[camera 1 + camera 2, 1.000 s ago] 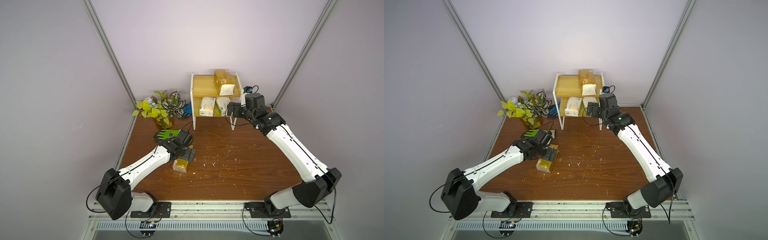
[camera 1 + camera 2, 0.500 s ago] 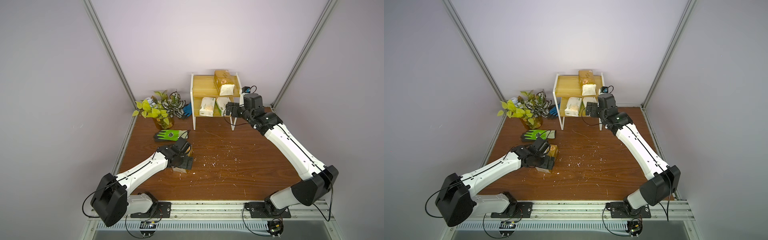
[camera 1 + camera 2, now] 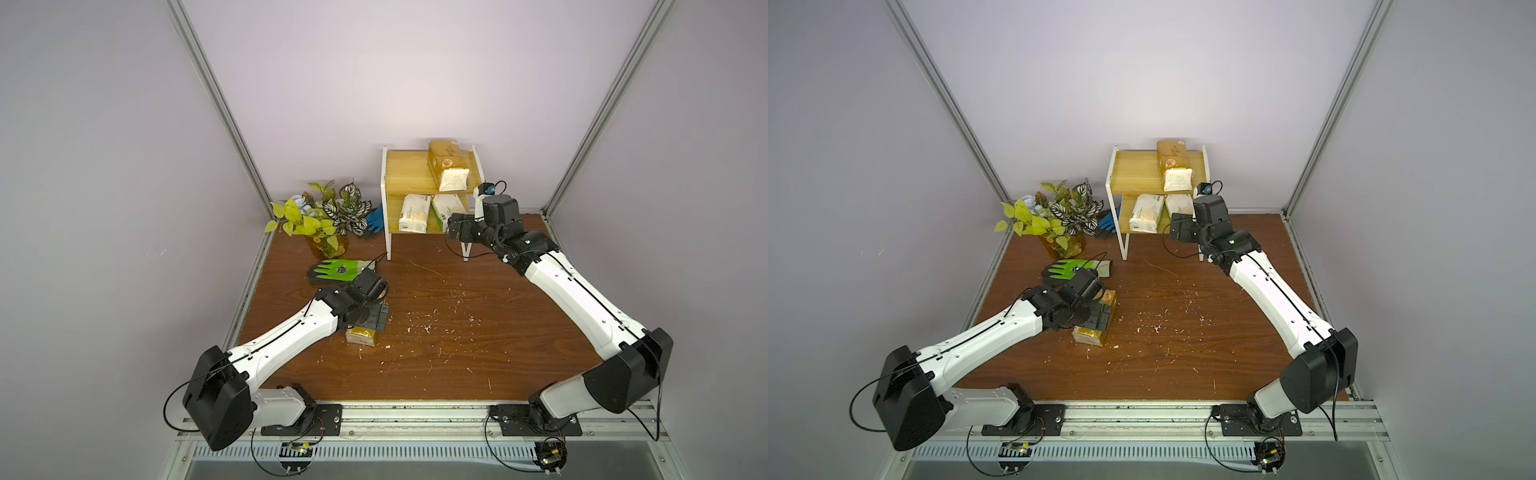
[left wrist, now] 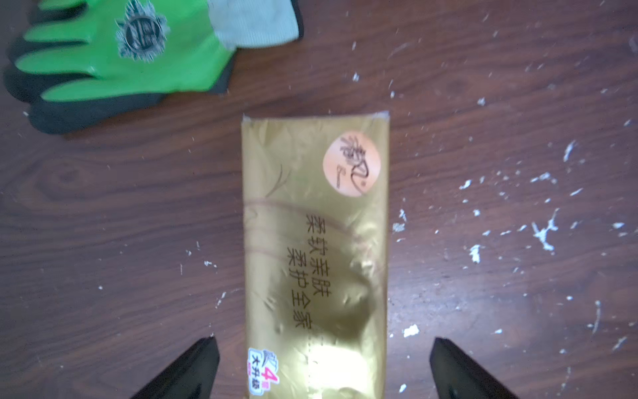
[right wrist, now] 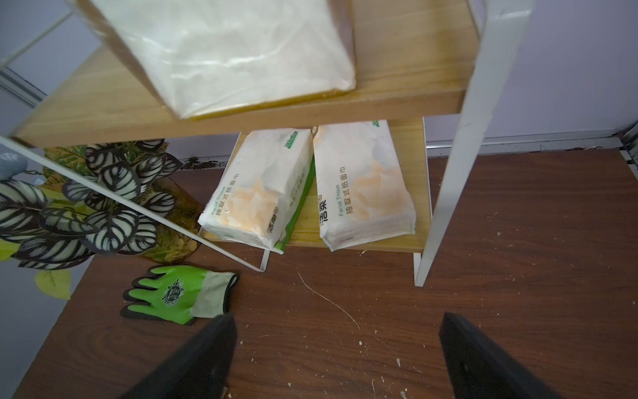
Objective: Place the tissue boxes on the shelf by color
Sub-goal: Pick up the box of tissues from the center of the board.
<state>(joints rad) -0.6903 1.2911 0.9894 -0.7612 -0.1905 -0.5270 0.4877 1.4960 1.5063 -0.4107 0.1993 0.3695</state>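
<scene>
Pick-up step: our left end effector [image 4: 322, 342], jaws apart, hovers astride gold tissue pack [image 4: 314, 224], flat on desk [image 4: 103, 207], ungripped. Next we lower, clamp, carry it to shelf [image 3: 409, 174] top tier. Right end effector [image 5: 338, 317] apart, empty.

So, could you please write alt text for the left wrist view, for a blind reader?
A gold tissue pack lies flat on a dark wooden table, its near end between the open jaws of the left gripper. A green glove lies near its logo end, and white flecks dot the wood.
</scene>
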